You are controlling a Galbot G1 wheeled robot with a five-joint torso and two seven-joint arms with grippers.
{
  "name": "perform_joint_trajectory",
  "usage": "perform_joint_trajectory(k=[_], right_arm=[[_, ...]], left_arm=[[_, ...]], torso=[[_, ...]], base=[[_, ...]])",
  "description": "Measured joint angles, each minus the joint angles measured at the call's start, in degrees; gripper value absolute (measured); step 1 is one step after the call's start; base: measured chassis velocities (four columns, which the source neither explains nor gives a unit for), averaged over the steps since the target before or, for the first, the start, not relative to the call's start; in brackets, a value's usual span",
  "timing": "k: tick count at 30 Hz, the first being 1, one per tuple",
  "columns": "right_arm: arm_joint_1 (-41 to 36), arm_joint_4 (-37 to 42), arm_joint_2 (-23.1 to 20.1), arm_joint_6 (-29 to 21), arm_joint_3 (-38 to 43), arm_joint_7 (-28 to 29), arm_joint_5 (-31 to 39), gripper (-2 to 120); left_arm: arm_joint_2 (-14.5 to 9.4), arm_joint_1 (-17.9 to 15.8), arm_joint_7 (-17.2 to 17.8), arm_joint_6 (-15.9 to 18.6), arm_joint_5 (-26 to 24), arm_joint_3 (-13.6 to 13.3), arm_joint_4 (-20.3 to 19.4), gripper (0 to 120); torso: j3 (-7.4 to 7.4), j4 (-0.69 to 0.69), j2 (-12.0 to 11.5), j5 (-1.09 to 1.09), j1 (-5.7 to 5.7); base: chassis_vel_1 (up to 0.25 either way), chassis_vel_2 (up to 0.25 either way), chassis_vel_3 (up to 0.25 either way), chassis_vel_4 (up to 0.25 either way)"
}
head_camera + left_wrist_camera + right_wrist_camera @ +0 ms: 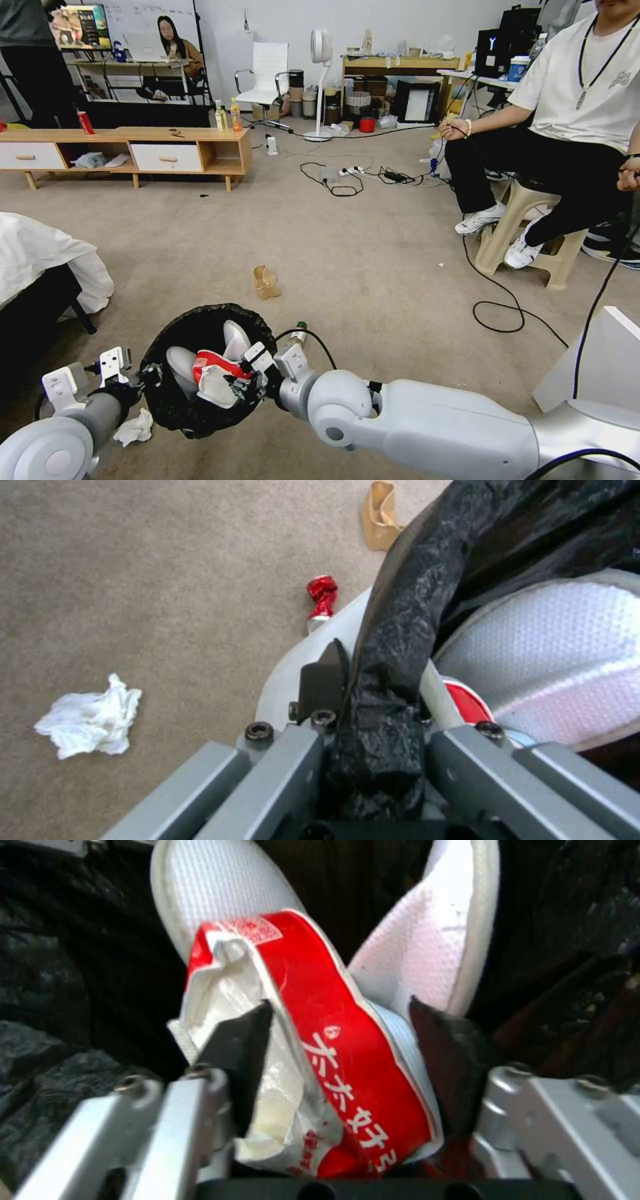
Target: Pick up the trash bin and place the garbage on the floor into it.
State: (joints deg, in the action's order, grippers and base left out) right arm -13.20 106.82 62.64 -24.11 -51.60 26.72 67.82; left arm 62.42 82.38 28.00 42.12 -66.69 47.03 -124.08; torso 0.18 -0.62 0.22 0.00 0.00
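1. The left gripper (373, 740) pinches the bag-lined rim of the trash bin (175, 393), holding it above the floor (373, 267).
2. The right gripper (347, 1080), opening around a red-and-white wrapper (333, 1065), hangs inside the bin's mouth.
3. Step in hand: depositing; the jaws are parting.
4. A tissue (90, 722), tan paper bag (265, 281) and red can (321, 597) lie on the carpet.
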Motion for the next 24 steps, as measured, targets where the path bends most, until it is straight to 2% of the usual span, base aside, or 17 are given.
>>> perform_joint_trajectory(k=[2, 5, 7, 8, 9, 10, 12, 24], right_arm=[[0.0, 0.4, -0.2, 0.0, 0.2, 0.1, 0.1, 70], [0.0, 0.5, -0.3, 0.0, 0.3, 0.1, 0.1, 73], [0.0, 0.7, -0.3, 0.0, 0.4, 0.1, 0.2, 84], [0.0, 0.7, -0.3, 0.0, 0.4, 0.1, 0.2, 84], [0.0, 0.7, -0.4, 0.0, 0.8, 0.4, 0.2, 91], [-0.1, 0.7, -0.5, -0.1, 1.1, 0.5, 0.3, 95], [-0.1, 1.0, -0.4, 0.0, 1.6, 0.5, 0.3, 99], [-0.5, 1.6, -0.2, 1.2, 2.9, 0.4, 0.3, 100]], left_arm=[[0.0, 0.0, -0.1, 0.0, 0.0, 0.0, 0.1, 2], [0.0, 0.0, -0.1, 0.0, 0.0, -0.1, 0.1, 2], [0.0, 0.0, -0.1, 0.0, -0.1, -0.1, 0.2, 2], [0.0, 0.0, -0.1, 0.0, -0.1, -0.1, 0.2, 2], [0.1, 0.0, 0.3, 0.0, 0.2, 0.1, 0.4, 2], [0.1, 0.0, 0.4, 0.0, 0.4, 0.1, 0.4, 2], [0.2, 0.1, 0.4, 0.0, 0.5, 0.1, 0.5, 2], [0.6, -0.1, 0.2, 0.0, 1.0, -0.2, 1.0, 2]], torso=[[0.00, 0.00, 0.0, 0.00, 0.00], [0.00, 0.00, 0.0, 0.00, 0.00], [0.00, 0.00, 0.0, 0.00, 0.00], [0.00, 0.00, 0.0, 0.00, 0.00], [0.00, -0.03, 0.0, -0.01, 0.00], [0.00, 0.00, 0.0, 0.02, 0.00], [0.00, 0.00, 0.0, 0.00, 0.00], [0.00, -0.01, 0.0, 0.00, 0.00]], base=[[0.000, 0.000, 0.000, 0.000], [0.000, 0.000, 0.000, 0.000], [0.000, 0.000, 0.000, 0.000], [0.000, 0.000, 0.000, 0.000], [0.000, 0.000, 0.000, 0.000], [0.000, 0.000, 0.000, 0.000], [0.000, 0.000, 0.000, 0.000], [0.000, 0.000, 0.000, 0.000]])
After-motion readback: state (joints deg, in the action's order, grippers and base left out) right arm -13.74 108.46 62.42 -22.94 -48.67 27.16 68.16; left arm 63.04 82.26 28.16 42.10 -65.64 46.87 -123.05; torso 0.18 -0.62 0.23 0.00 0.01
